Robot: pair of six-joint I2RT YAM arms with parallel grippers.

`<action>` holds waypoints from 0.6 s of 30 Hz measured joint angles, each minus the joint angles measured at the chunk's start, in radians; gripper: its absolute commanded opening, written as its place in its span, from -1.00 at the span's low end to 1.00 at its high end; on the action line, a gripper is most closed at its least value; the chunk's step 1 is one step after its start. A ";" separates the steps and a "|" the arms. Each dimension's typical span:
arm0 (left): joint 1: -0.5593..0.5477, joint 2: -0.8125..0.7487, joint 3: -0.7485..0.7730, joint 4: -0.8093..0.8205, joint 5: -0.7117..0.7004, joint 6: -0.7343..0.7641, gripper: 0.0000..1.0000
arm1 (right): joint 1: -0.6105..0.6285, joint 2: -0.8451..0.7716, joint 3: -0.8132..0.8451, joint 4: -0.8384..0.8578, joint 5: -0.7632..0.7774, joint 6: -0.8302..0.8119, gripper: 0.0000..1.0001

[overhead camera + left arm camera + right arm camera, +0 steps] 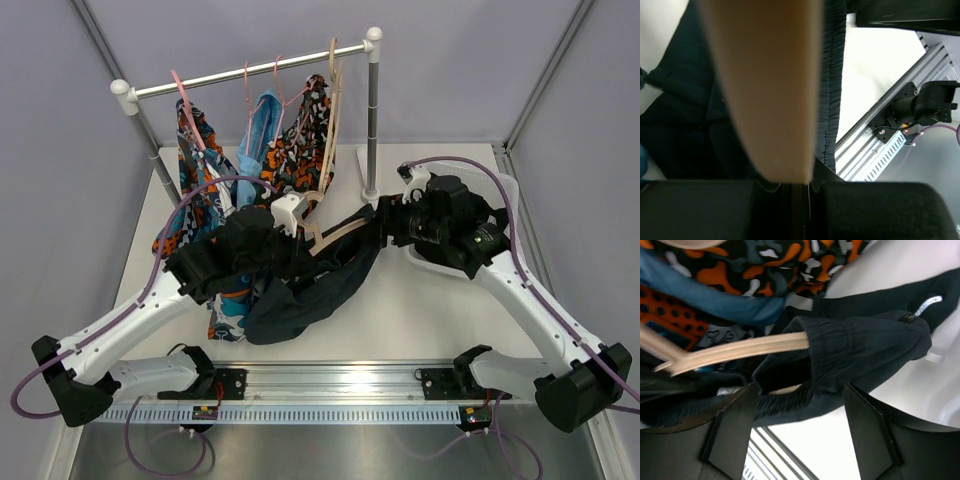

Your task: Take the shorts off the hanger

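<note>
A pair of dark shorts (310,295) hangs off a beige hanger (335,232) low over the table, in front of the rack. My left gripper (303,224) is shut on the hanger. In the left wrist view the hanger's arm (765,90) runs out from between the shut jaws (792,187), with dark fabric (832,75) behind it. My right gripper (802,410) is open, and the shorts' elastic waistband (865,350) lies between its fingertips, where the hanger arm (740,352) enters the fabric. Orange, black and white blotched shorts (300,140) hang on the rack.
The rack's bar (250,72) and upright pole (372,110) stand at the back, carrying a teal-blue-orange patterned garment (195,180) and a light blue garment (262,130). A white bin (510,190) sits under my right arm. A metal rail (330,380) runs along the near edge.
</note>
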 measured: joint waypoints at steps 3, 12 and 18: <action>-0.008 0.008 0.000 0.007 0.008 -0.010 -1.00 | 0.024 0.043 0.000 0.002 0.092 0.006 0.23; -0.010 0.010 0.000 0.020 0.012 -0.016 -1.00 | 0.033 0.087 0.007 -0.002 0.243 -0.021 -0.97; -0.010 0.005 0.000 0.022 0.012 -0.011 -1.00 | 0.003 0.087 0.033 -0.002 0.266 -0.076 -1.00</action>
